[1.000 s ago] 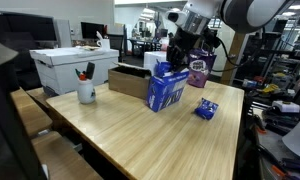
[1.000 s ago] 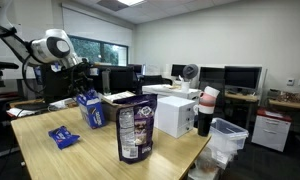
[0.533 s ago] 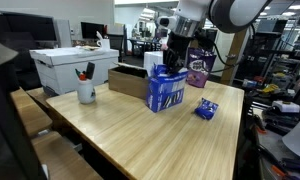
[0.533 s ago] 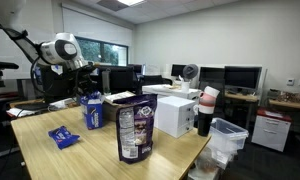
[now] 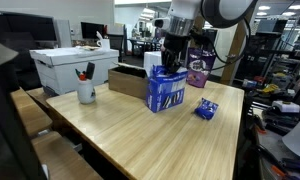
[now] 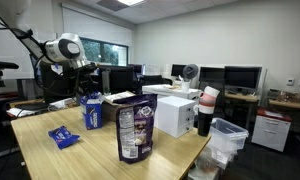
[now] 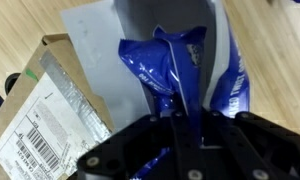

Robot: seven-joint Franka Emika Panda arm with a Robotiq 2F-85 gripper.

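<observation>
The gripper (image 7: pixel 176 118) hangs directly above the blue box (image 5: pixel 166 92), its jaws pinched nearly closed on 1 blue bag (image 7: pixel 180 62). The bag sits inside the box, apparently not yet released.

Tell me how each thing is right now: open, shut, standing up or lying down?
gripper: shut, pinching the blue bag's top.
blue bag: standing upright, top crumpled.
small blue packet: lying flat.
purple bag: standing upright.
mug: upright, pens sticking out.
white box: lid on.
</observation>
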